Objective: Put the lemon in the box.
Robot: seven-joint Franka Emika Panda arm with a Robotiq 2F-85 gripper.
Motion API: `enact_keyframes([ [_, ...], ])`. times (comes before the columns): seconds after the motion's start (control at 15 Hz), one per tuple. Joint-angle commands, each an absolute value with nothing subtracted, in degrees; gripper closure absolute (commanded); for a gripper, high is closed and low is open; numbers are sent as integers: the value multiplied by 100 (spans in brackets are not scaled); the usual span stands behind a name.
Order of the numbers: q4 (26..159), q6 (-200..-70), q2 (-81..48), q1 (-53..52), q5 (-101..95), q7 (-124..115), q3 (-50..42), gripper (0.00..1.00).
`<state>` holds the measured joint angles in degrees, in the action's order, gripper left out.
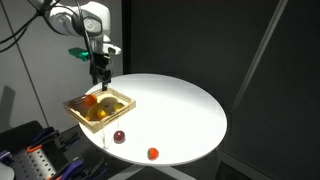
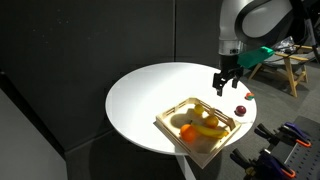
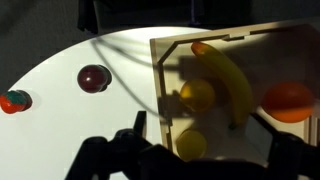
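The lemon [image 3: 190, 145], pale yellow and round, lies inside the box [image 3: 158, 70], a shallow tan wooden tray, close to its near wall. In the wrist view my gripper [image 3: 207, 140] is open, with a dark finger on each side of the lemon and above it. In both exterior views the gripper [image 1: 100, 72] [image 2: 225, 85] hangs over the far side of the box [image 1: 124, 97] [image 2: 165, 118] and holds nothing. The lemon can be made out in the exterior views.
The box also holds a banana [image 3: 225, 80], a deeper-yellow round fruit [image 3: 197, 95] and an orange [image 3: 290, 98]. A dark red ball [image 3: 94, 77] [image 1: 119, 136] and an orange-red ball [image 3: 14, 100] [image 1: 152, 153] lie on the round white table [image 1: 180, 110] outside the box.
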<state>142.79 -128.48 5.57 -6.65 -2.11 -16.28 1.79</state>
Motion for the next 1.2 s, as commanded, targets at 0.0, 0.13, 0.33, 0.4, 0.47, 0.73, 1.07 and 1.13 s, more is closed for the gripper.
enact_keyframes([
  [0.0, 14476, -12476, 1101, -542, -34, -1163, 243, 0],
  [0.13, 14526, -12432, 1277, -536, 57, -979, 228, 0],
  [0.33, 14634, -12513, 1523, -526, 192, -746, 212, 0],
  [0.4, 14659, -12542, 1588, -518, 215, -709, 214, 0],
  [0.47, 14685, -12563, 1647, -509, 218, -690, 218, 0],
  [0.73, 14759, -12637, 1823, -487, 178, -742, 235, 0],
  [1.07, 14795, -12719, 1902, -484, 204, -736, 231, 0],
  [1.13, 14666, -12621, 1724, -473, 120, -851, 285, 0],
])
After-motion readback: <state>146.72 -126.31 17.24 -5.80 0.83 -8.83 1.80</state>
